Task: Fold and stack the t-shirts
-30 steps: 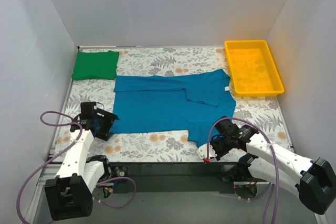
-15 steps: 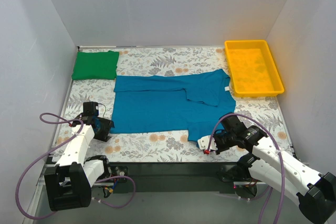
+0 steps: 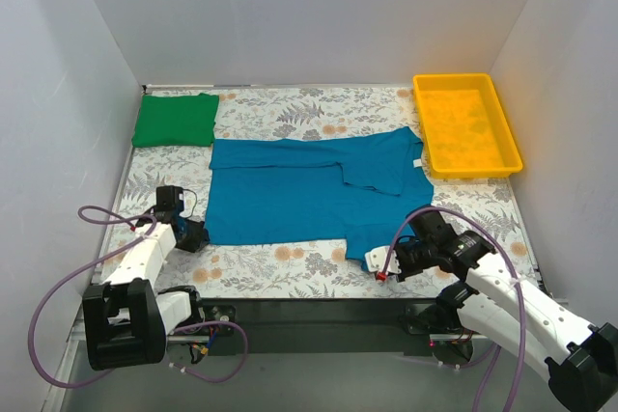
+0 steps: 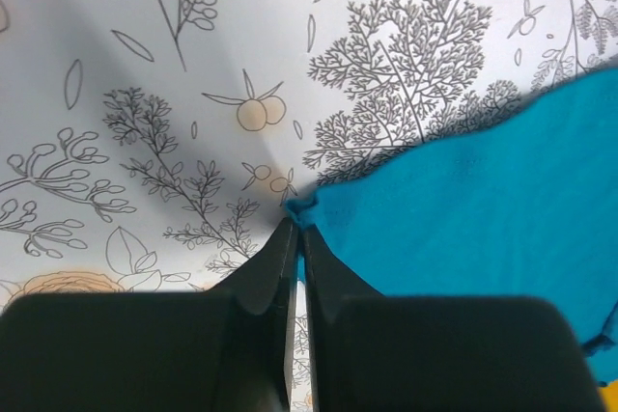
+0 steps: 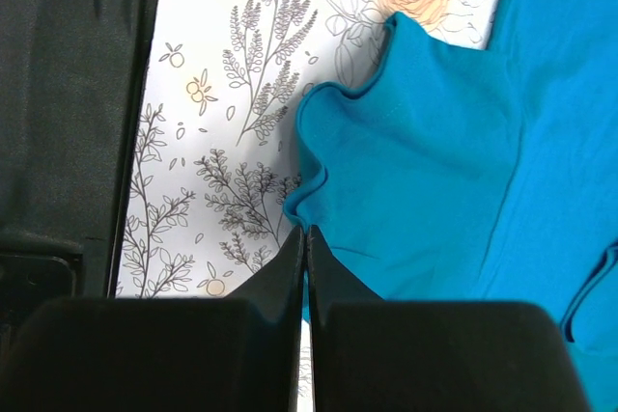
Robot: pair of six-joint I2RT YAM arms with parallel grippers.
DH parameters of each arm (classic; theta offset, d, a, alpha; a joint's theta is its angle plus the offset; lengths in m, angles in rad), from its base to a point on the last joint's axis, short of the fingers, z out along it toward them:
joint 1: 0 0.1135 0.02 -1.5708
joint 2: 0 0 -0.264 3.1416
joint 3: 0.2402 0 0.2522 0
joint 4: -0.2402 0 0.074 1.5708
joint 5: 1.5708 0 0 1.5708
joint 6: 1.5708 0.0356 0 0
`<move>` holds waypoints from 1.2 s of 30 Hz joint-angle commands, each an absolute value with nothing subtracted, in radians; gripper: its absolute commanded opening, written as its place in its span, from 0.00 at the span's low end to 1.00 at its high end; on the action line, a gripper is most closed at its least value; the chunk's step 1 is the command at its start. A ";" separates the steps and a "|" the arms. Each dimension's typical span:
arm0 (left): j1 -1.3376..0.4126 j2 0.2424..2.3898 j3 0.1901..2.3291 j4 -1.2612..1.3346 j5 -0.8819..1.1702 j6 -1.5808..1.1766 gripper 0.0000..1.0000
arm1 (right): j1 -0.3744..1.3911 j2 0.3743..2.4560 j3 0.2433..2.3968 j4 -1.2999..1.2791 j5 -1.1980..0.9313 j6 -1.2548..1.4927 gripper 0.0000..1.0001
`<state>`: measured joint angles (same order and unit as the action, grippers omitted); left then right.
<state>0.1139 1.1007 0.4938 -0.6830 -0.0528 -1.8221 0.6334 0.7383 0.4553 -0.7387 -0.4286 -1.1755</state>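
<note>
folded shirt (image 3: 175,120) left-behind spread shirt (image 3: 299,195)

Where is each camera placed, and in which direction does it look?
Top external: above and behind the arm bases, looking down over the table, teal t-shirt, green t-shirt and yellow tray; both arms show.
Left wrist: on the left arm, facing along the left end effector, shut on the teal t-shirt's corner.
Right wrist: on the right arm, facing along the right end effector, shut on a bunched edge of it.
Both wrist views share the teal t-shirt lying on the table.
</note>
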 commanded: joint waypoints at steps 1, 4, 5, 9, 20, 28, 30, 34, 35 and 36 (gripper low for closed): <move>0.112 1.071 0.474 -0.638 -0.040 -1.810 0.00 | 0.621 0.718 0.512 -0.770 -0.442 -1.157 0.01; 0.113 1.019 0.472 -0.635 -0.032 -1.802 0.00 | 0.612 0.707 0.541 -0.784 -0.414 -1.143 0.01; 0.112 0.991 0.474 -0.637 -0.034 -1.801 0.00 | 0.611 0.706 0.552 -0.790 -0.404 -1.143 0.01; 0.112 0.930 0.500 -0.670 -0.049 -1.796 0.00 | 0.603 0.684 0.577 -0.808 -0.350 -1.124 0.01; 0.112 0.897 0.529 -0.689 -0.067 -1.795 0.00 | 0.538 0.635 0.621 -0.818 -0.284 -1.114 0.01; 0.112 0.871 0.566 -0.698 -0.052 -1.793 0.00 | 0.491 0.615 0.649 -0.818 -0.271 -1.100 0.01; 0.112 0.867 0.589 -0.706 -0.043 -1.793 0.00 | 0.489 0.623 0.664 -0.816 -0.279 -1.097 0.01; 0.113 0.865 0.627 -0.718 -0.026 -1.799 0.00 | 0.489 0.638 0.701 -0.815 -0.285 -1.092 0.01; 0.114 0.867 0.632 -0.716 -0.022 -1.802 0.00 | 0.489 0.647 0.709 -0.816 -0.290 -1.092 0.01; 0.112 0.868 0.641 -0.716 -0.020 -1.804 0.00 | 0.488 0.653 0.721 -0.816 -0.299 -1.092 0.01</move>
<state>0.1139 0.8852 0.5964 -0.7029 -0.0319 -1.7966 0.4919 0.6399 0.6559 -0.8139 -0.2760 -1.1049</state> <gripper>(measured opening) 0.019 0.020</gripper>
